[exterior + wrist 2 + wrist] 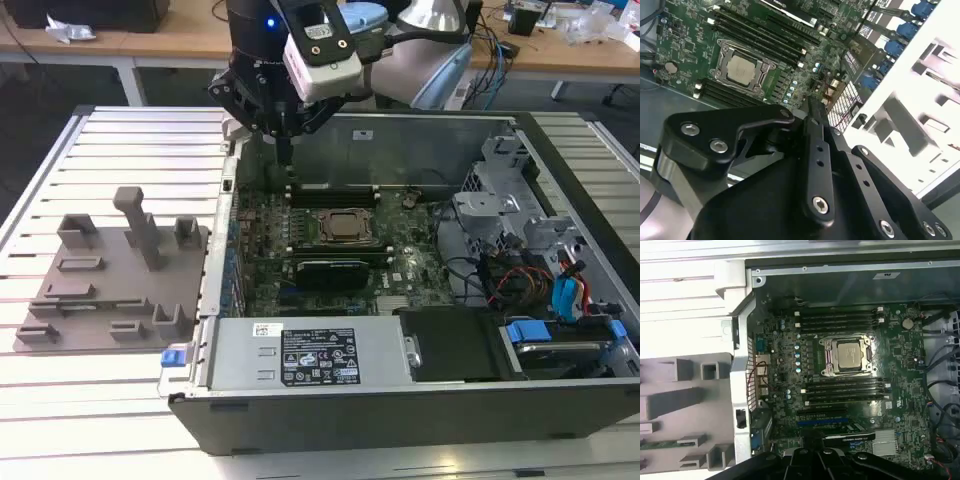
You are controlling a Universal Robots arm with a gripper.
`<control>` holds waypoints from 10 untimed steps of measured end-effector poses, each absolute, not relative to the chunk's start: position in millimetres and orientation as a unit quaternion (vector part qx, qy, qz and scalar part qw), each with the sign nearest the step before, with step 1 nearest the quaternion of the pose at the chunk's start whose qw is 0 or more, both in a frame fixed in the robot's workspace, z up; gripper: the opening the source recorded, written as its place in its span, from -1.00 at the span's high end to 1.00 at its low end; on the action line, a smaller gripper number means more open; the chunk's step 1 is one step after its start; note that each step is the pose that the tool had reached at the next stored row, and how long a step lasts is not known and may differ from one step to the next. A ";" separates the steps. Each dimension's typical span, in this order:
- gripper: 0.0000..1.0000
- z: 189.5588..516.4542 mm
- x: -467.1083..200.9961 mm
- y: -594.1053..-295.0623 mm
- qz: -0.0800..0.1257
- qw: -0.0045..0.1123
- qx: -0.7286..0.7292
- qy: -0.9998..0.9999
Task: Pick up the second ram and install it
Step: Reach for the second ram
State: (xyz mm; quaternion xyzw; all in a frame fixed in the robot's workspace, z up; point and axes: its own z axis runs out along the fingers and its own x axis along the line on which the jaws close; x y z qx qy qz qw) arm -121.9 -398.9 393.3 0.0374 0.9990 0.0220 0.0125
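The second ram (664,443) is a narrow green stick lying in a slot of the grey holder plate (670,400), outside the computer case in the first wrist view. My gripper (285,152) hangs over the far corner of the motherboard (330,250) on the exterior view's left, high above the black memory slots (335,190). Its fingers (815,125) point down, pressed together, with nothing visible between them. It is well away from the holder plate (110,270).
The open case has a metal side wall (742,390) between the holder plate and the motherboard. A processor (849,354) sits between two banks of memory slots (847,392). Drive cages and cables (540,260) fill the exterior view's right. A power supply (310,355) lies along the near side.
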 end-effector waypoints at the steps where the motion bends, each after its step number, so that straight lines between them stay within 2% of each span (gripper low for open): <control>1: 0.80 393.2 -123.0 -398.8 0.022 0.013 0.038 0.999; 10: 0.80 392.5 -189.6 -398.9 0.022 0.014 0.037 0.999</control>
